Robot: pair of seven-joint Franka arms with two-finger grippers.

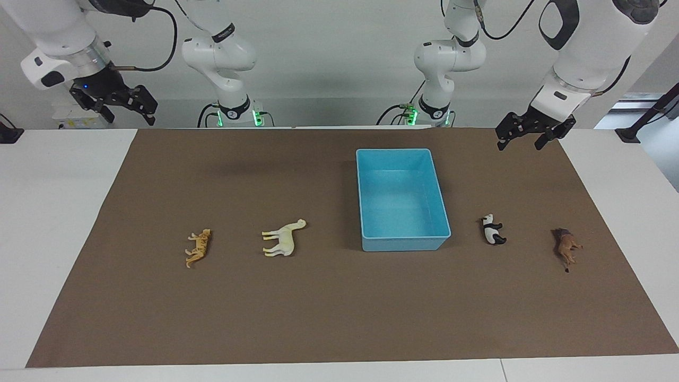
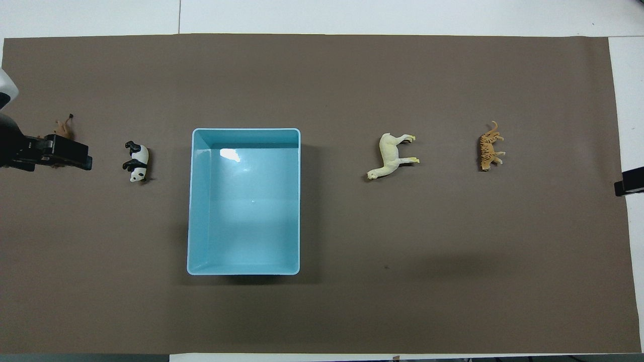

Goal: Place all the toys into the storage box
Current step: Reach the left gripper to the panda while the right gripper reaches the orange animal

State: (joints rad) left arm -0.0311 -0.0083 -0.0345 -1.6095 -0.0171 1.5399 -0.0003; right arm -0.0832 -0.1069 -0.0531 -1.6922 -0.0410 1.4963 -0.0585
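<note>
The light blue storage box (image 1: 401, 243) (image 2: 194, 201) stands empty on the brown mat. Four toys lie on their sides in a row. The orange tiger (image 1: 198, 247) (image 2: 489, 147) is toward the right arm's end, and the cream camel (image 1: 284, 238) (image 2: 391, 156) lies between it and the box. The panda (image 1: 493, 229) (image 2: 137, 161) and the brown lion (image 1: 565, 246) (image 2: 63, 128) are toward the left arm's end. My left gripper (image 1: 521, 142) (image 2: 75, 156) hangs open and empty, high over that end. My right gripper (image 1: 130, 116) (image 2: 629, 187) hangs open and empty over the other end.
The brown mat (image 1: 339, 318) covers most of the white table (image 1: 53, 212). In the overhead view the raised left gripper covers part of the lion. A black clamp (image 1: 631, 132) stands at the table's edge at the left arm's end.
</note>
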